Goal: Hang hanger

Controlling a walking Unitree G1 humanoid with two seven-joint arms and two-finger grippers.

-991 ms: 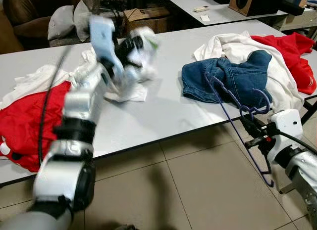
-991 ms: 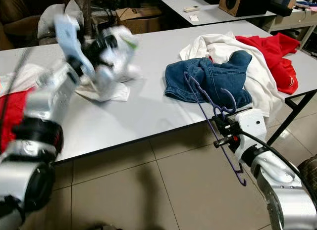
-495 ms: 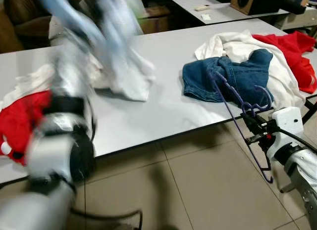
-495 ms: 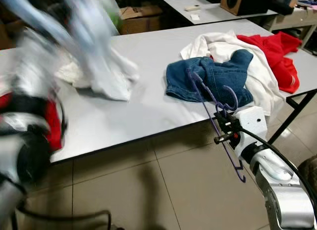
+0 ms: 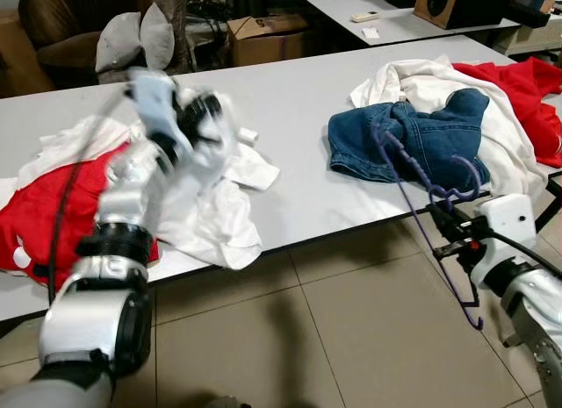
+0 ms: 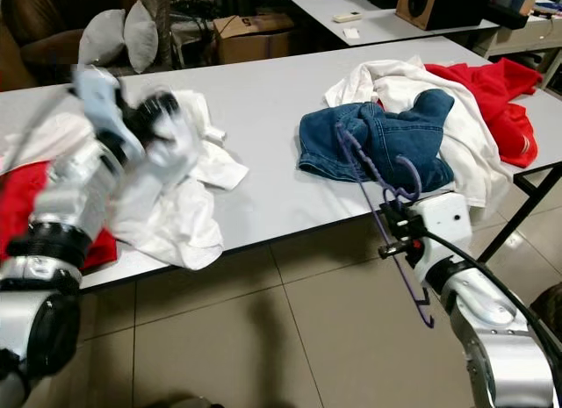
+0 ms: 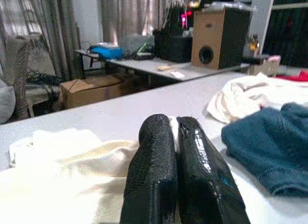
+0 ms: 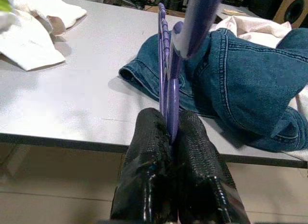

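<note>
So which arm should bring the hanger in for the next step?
Right. Its claw is already shut on the purple hanger, off the table edge by the jeans. The left claw is pinching the white garment.

head stereo: down at table (image 5: 299, 101) | wrists: close, along fingers

A long grey desk (image 5: 290, 101) stands on a tiled floor (image 5: 334, 338). At the robot's left end lies a red cloth (image 5: 39, 206) with white cloth (image 5: 215, 219) heaped beside it, one corner hanging over the front edge. Toward the right end lie blue jeans (image 5: 421, 136), touching a white garment (image 5: 492, 127), with a red garment (image 5: 527, 88) at the far right
</note>
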